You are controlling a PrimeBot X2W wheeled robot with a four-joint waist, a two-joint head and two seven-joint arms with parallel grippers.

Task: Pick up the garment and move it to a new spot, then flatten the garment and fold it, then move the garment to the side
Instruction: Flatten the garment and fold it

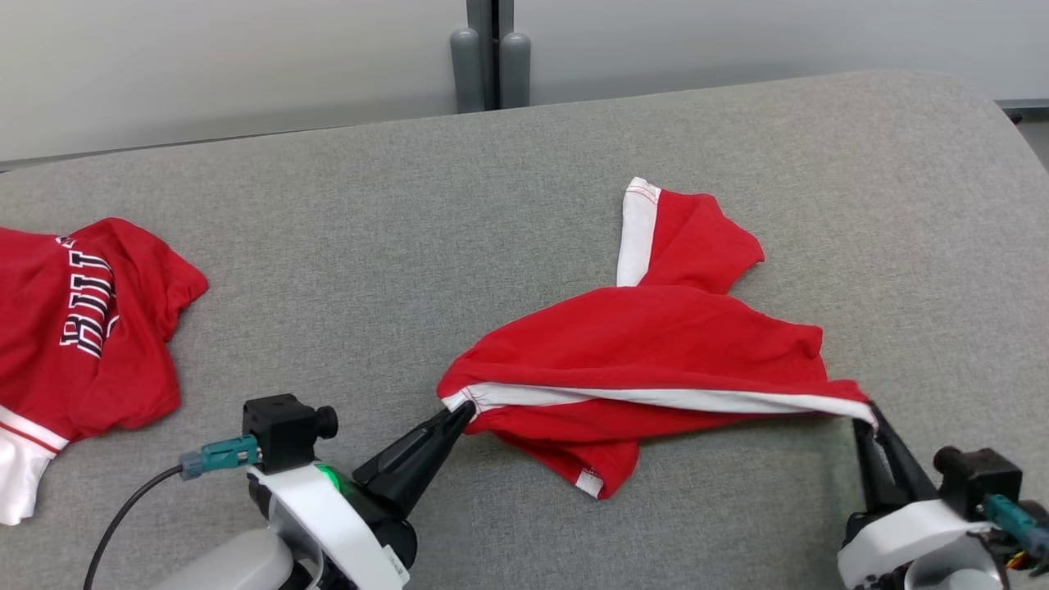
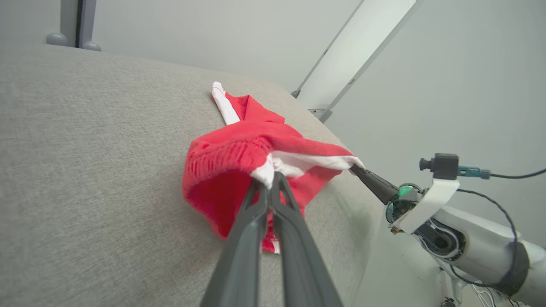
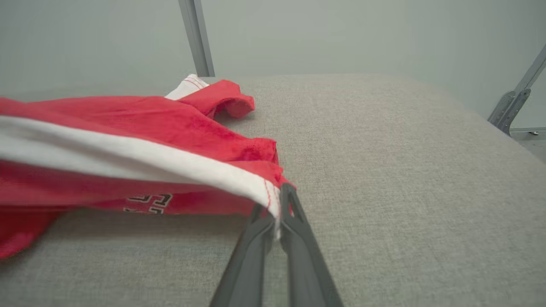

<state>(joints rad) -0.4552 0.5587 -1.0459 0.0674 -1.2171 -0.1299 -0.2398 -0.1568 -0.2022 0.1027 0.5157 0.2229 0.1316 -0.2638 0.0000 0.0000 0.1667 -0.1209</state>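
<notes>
I find the garment [image 1: 656, 344] pinched at 8 o'clock by left gripper [image 1: 463, 410], at 4 o'clock by right gripper [image 1: 865, 414].

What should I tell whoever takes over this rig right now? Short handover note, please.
Left hand: shut on one end of the white hem.
Right hand: shut on the hem's other end.
Garment: red, hem stretched between the hands, the rest bunched on the grey table, one sleeve pointing away from the robot. A second red shirt lies at the table's left.
Done: both hem ends gripped.
Left: flatten, fold, move it aside.
</notes>
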